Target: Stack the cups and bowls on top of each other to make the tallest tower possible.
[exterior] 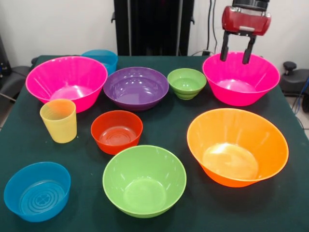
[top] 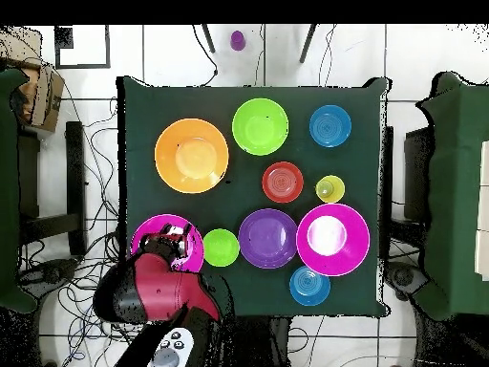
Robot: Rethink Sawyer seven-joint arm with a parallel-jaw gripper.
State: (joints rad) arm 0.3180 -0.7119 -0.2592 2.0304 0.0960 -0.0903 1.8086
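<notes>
Bowls covered the green table (exterior: 159,128) from side to side, none nested in another, so no tower stood yet. At the left of the front view sat a small blue bowl (exterior: 37,191) by the near edge, the yellow cup (exterior: 59,120) upright behind it, and behind that a big pink bowl (exterior: 66,82) with a second small blue bowl (exterior: 101,59) peeking out past its far rim. Next came the red-orange bowl (exterior: 117,131), just beside the cup, with the large lime-green bowl (exterior: 144,180) in front of it and the purple bowl (exterior: 136,88) behind, its rim close against the pink one. Right of the purple bowl sat the small lime-green bowl (exterior: 187,83). The big orange bowl (exterior: 237,146) stood at the near right. Behind it stood the other pink bowl (exterior: 241,78), and my pincer (exterior: 236,54) hung over its inside, the two dark fingers (exterior: 224,47) spread apart and pointing down, holding nothing, the tips above the rim. From overhead, my red arm (top: 158,287) covered part of that bowl
</notes>
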